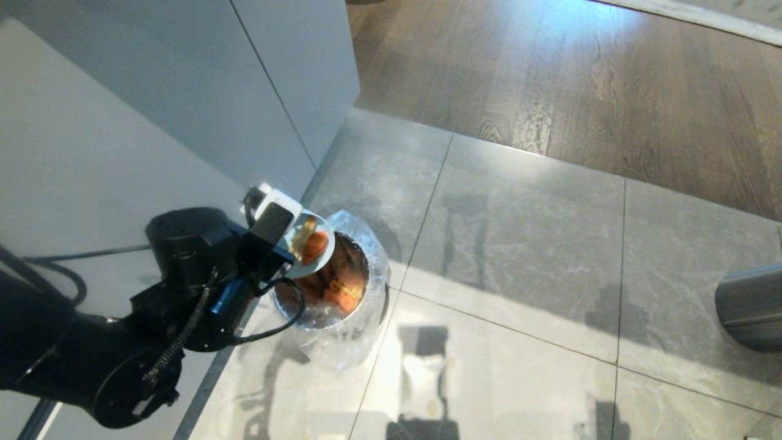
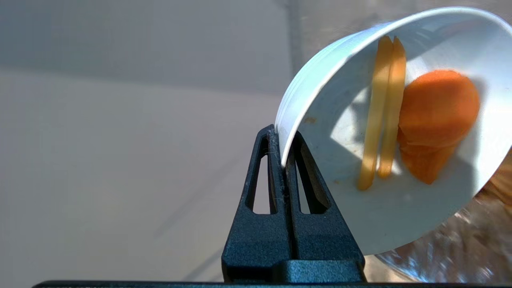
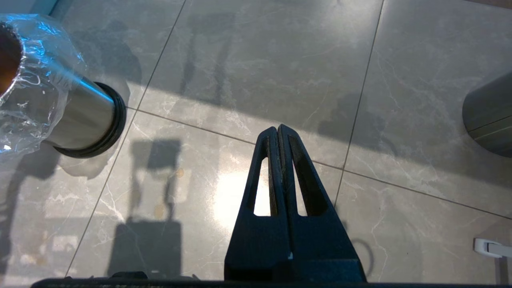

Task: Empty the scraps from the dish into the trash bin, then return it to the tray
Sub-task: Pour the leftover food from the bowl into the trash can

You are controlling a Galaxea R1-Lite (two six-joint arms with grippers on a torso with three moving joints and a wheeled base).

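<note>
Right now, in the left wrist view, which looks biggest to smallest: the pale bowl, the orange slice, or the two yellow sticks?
1. Pale blue-white round bowl, by far.
2. Orange slice.
3. Pair of thin yellow sticks: longer than the slice, but narrower overall.

- The left gripper (image 1: 287,235) clamps the dish (image 1: 313,245) by its rim, tilted over the trash bin (image 1: 366,293).
- Orange scraps (image 1: 314,243) cling inside (more lie below).
- A grey cylinder (image 1: 750,305) stands well apart.

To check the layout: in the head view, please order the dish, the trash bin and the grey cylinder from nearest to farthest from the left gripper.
1. The dish, clamped in the left gripper.
2. The trash bin, directly below the dish.
3. The grey cylinder, far off at the right edge.
</note>
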